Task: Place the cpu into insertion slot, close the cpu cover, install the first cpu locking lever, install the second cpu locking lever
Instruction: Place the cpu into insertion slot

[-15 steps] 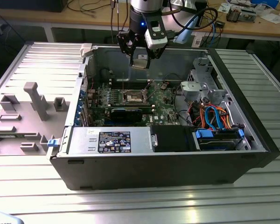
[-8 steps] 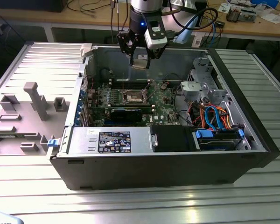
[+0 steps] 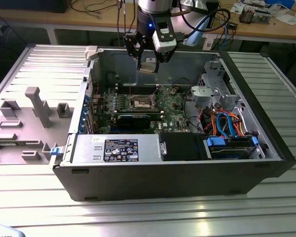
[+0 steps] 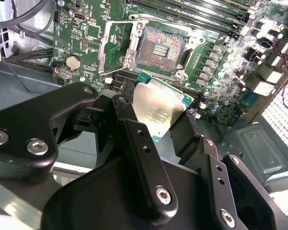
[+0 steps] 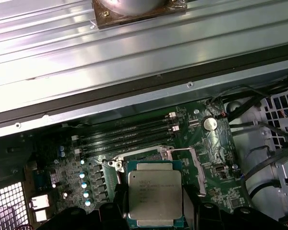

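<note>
Black hand [image 3: 149,63] pinching silvery-tan square cpu [image 4: 158,111]; dark square insertion slot [image 4: 159,48] beneath hand lying empty; silvery cpu cover [image 4: 110,48] standing open.

**Tally in and around the open case**

One gripper [image 3: 148,63]. One cpu [image 5: 154,193]. One insertion slot [image 4: 159,48], with one cpu cover [image 4: 108,50]. One coin cell [image 5: 210,123]. Four long memory slots [image 5: 129,134] in one bank in the first wrist view. In the exterior view, one long black card [image 3: 134,119] at 6 o'clock from the slot and one printed label [image 3: 121,149] at 7 o'clock. One computer case [image 3: 177,177] on one ribbed surface [image 3: 138,217].
</note>
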Tool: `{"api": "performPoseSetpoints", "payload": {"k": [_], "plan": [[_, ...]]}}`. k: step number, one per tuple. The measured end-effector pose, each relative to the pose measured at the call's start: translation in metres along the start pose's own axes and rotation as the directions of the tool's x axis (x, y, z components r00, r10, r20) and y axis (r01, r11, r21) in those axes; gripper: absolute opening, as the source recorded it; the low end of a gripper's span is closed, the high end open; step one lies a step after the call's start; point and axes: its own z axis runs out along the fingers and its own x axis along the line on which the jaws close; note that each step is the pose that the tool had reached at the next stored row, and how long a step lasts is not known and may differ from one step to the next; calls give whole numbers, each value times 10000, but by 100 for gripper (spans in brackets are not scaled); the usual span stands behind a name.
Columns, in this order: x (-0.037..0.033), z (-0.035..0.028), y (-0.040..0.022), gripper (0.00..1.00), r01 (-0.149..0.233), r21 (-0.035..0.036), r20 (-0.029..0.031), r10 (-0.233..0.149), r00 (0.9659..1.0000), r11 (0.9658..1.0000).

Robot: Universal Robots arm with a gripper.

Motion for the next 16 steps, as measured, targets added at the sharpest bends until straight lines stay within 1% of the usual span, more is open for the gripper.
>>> {"api": "performPoseSetpoints", "payload": {"k": [16], "plan": [[0,0,0,55,-197,-4,17,197,9998,9998]]}}
